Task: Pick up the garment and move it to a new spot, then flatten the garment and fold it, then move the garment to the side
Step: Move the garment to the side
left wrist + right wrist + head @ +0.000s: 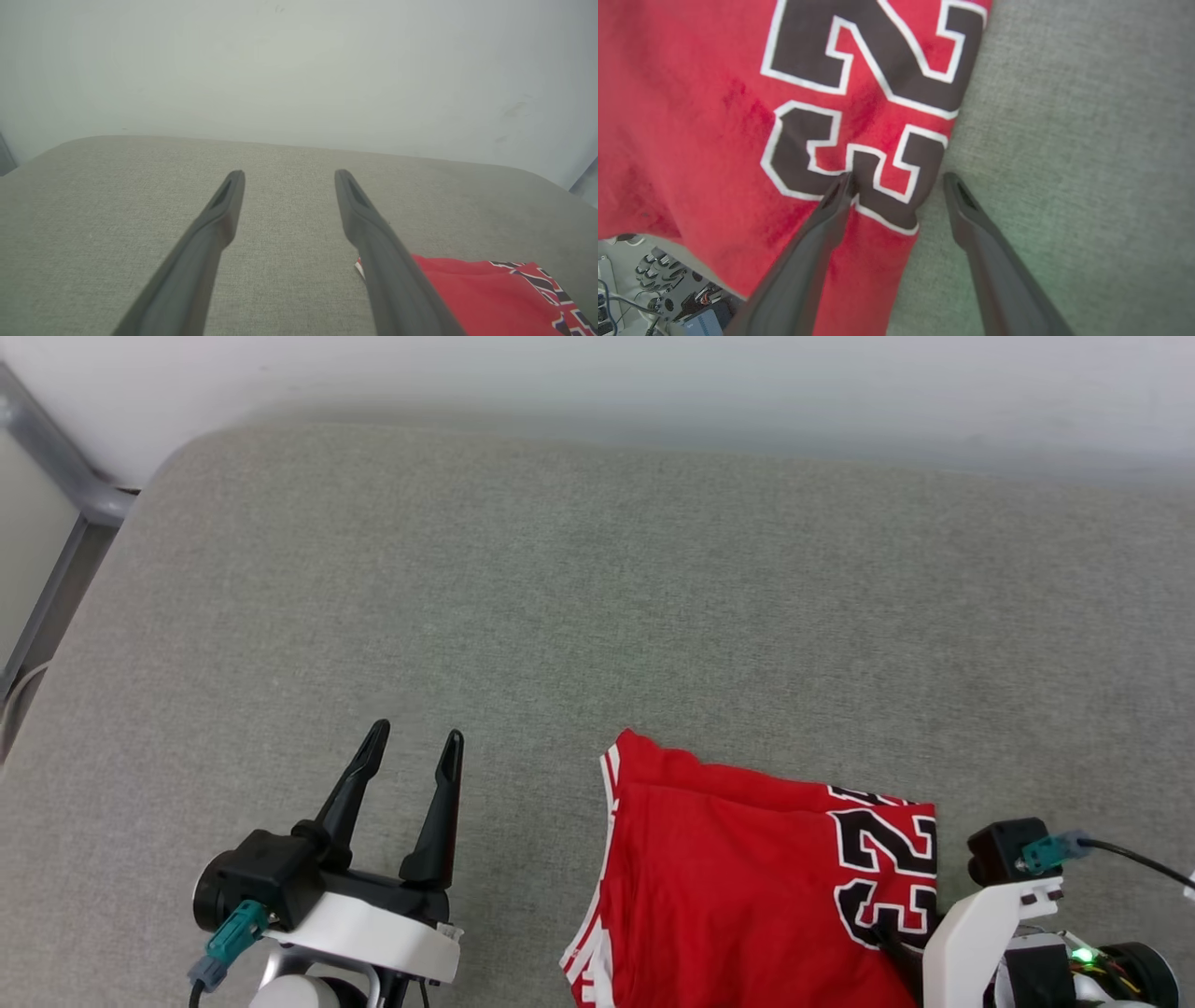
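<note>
Red folded jersey [747, 877], black-white number print, near right on grey fabric cushion [560, 569]. Both apart: right gripper [899, 179] astride its right edge, left gripper [416, 735] idle. Risk: single-layer pinch unfolds stack.

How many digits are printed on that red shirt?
2: a 2 and a 3, side by side at the shirt's right edge, by the right fingers. More print may be hidden in folds.
</note>
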Controlling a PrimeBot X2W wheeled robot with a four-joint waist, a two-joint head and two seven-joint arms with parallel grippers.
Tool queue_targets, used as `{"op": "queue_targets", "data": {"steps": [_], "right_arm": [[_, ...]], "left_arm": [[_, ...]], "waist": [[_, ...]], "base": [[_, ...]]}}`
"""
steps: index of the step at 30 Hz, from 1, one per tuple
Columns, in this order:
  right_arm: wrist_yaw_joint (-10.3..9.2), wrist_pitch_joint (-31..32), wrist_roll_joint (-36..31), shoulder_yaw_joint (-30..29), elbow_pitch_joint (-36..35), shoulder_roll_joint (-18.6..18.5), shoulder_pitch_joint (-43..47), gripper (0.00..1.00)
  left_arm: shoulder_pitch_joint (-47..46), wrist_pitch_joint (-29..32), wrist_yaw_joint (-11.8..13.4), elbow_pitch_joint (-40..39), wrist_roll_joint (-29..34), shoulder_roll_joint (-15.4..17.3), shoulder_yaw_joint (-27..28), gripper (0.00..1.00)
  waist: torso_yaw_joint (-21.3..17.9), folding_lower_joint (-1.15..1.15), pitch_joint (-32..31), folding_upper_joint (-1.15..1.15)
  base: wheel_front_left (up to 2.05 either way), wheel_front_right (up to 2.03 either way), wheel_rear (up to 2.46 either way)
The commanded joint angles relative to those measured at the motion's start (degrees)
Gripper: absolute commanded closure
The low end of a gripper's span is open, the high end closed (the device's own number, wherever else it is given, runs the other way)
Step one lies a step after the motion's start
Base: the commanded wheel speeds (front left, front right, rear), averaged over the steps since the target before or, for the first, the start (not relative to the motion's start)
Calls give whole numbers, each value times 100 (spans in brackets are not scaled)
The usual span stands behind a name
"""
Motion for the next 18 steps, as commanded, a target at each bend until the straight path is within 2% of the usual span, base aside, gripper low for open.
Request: {"op": "queue_targets", "data": {"steps": [1,5,6,7,8,13,18], "right_arm": [[-3,94,2,16,174,60,-69,0],[-2,189,-33,213,494,104,-108,0],[1,207,-18,281,573,112,-117,18],[6,185,-8,334,640,119,-127,76],[6,128,0,354,693,119,-154,100],[-7,-262,-109,397,726,-111,-384,100],[-10,-568,-384,692,439,-653,-676,100]], "left_arm": [[-100,-12,-11,28,-12,-24,-15,0],[-148,-12,-14,53,-35,-35,-7,0],[-152,-12,-14,66,-38,-32,-16,0],[-156,-12,-15,90,-54,-22,-48,0],[-170,-12,-16,117,-60,-14,-73,0],[-185,-12,-18,229,-98,54,-124,0],[-139,-11,-19,284,-138,131,-148,0]], "waist": [[103,0,91,0],[147,0,166,0],[146,0,180,0],[141,0,192,0],[132,0,199,0],[-48,0,147,0],[-436,0,57,0]], "base": [[0,0,0],[0,0,0],[0,0,0],[0,0,0],[0,0,0],[0,0,0],[0,0,0]]}}
